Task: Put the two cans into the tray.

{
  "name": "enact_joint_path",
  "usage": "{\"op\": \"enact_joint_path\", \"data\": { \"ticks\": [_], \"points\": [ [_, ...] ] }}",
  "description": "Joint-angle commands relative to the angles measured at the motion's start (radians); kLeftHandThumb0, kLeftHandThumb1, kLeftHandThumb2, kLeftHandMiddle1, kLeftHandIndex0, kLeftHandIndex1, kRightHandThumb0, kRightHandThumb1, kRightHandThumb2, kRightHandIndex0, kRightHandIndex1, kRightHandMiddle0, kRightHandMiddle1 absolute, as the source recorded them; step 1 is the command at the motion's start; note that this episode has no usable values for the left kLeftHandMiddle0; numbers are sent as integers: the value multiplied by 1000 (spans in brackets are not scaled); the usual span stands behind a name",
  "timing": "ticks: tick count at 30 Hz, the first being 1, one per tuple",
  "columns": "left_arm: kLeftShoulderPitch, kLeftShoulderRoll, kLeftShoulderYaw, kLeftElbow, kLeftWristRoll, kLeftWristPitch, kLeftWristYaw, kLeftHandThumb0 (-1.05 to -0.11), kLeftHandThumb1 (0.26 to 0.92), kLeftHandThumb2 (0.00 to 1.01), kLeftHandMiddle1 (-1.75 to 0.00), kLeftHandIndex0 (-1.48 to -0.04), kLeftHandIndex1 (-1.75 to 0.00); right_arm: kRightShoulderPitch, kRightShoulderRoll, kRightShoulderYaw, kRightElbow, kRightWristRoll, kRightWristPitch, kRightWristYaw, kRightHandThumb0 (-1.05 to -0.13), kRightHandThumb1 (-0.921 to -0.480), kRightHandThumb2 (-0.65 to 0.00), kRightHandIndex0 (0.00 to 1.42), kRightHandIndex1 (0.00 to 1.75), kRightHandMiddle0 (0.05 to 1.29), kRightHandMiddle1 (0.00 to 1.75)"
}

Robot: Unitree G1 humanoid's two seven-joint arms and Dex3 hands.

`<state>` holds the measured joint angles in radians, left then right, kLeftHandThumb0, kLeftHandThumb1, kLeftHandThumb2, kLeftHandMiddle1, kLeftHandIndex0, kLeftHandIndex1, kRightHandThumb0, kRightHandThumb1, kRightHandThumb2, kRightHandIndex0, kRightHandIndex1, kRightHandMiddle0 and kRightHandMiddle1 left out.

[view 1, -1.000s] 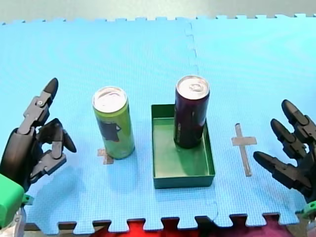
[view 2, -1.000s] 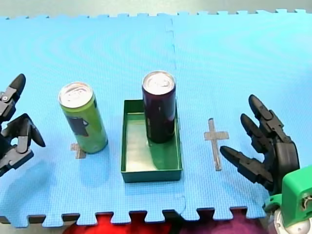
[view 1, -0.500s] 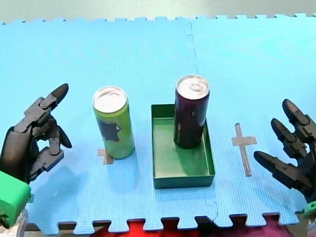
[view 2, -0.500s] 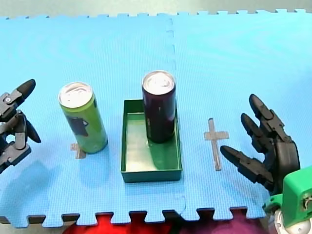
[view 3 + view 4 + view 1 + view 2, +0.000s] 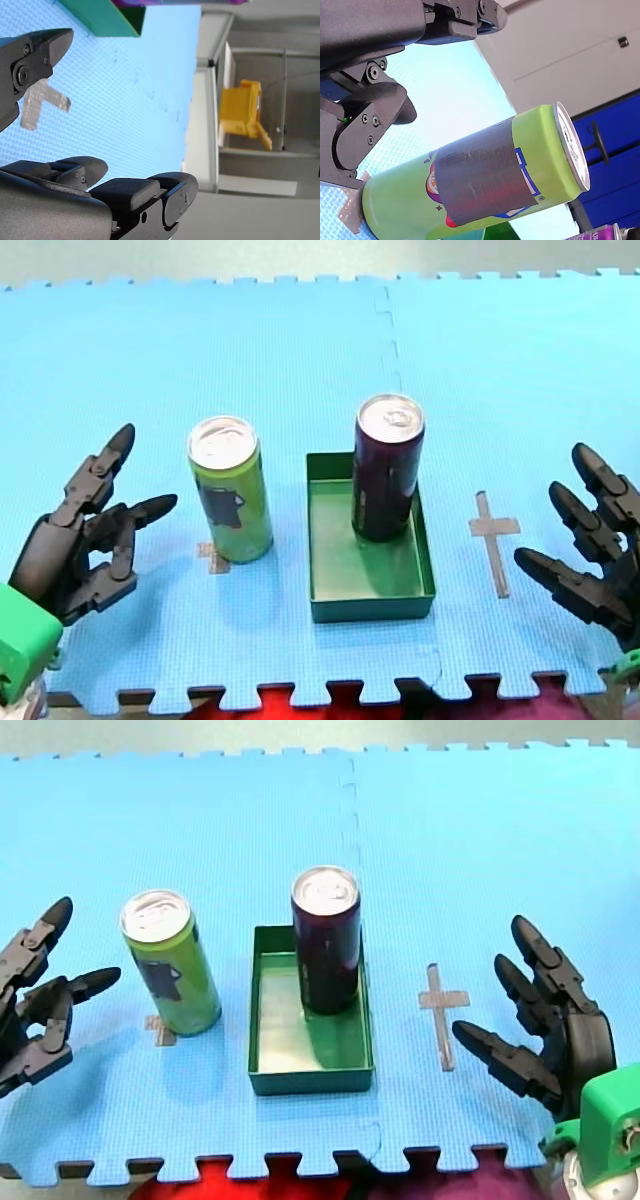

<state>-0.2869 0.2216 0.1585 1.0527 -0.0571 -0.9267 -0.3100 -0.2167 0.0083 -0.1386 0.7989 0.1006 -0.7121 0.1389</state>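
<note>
Green can (image 5: 232, 500) is standing beside the tray (image 5: 372, 608); the empty left hand (image 5: 85, 550) nearby is probably opening to grasp it; the empty right hand (image 5: 590, 560) is hovering opposite.

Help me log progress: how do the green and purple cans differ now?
The green can stands on the blue mat over a tape mark; the purple can stands inside the tray. The green can wears a dark band; the purple can is dark all over. Both stand upright, unheld.
</note>
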Motion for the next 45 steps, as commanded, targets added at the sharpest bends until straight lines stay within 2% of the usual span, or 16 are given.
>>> {"op": "enact_joint_path", "data": {
  "ticks": [1,10,17,19,21,22,25,39,45],
  "points": [
    [-6,5,7,8,-17,0,-14,-1048,921,769,-11,-68,0,3,-3,-1,-7,1,-6,-3,-703,-681,0,430,0,377,0],
    [-3,-7,23,8,-109,5,-171,-1048,921,682,-3,-61,0,6,-3,1,-17,2,-1,-3,-706,-683,-1,429,0,373,0],
    [-19,-15,36,39,-117,8,-199,-1048,921,581,-6,-54,0,3,-3,3,-15,0,1,-3,-712,-685,-1,428,0,371,0],
    [-25,-17,39,45,-119,18,-203,-1048,921,506,-7,-53,0,4,-3,3,-15,-1,1,-5,-713,-685,-1,427,0,371,0],
    [-30,-17,44,48,-127,39,-215,-1048,921,280,-6,-53,0,4,-3,4,-16,-2,2,-5,-714,-686,-1,426,0,371,0],
    [-32,-17,47,48,-132,49,-221,-1048,921,217,-5,-53,0,4,-3,4,-15,-2,2,-6,-715,-686,-1,426,0,371,0],
    [-36,-18,57,47,-149,80,-245,-1048,921,118,-4,-53,0,3,-2,5,-14,-3,2,-6,-716,-687,-1,425,0,370,0],
    [-37,-7,64,26,-152,150,-304,-1048,872,17,-3,-55,-1,0,-1,5,-6,-1,2,-7,-719,-687,0,423,0,368,0],
    [-41,-6,66,20,-151,168,-305,-1048,772,0,-3,-61,-3,1,2,5,-14,-2,6,-11,-716,-683,0,426,1,371,1]
  ]
}}
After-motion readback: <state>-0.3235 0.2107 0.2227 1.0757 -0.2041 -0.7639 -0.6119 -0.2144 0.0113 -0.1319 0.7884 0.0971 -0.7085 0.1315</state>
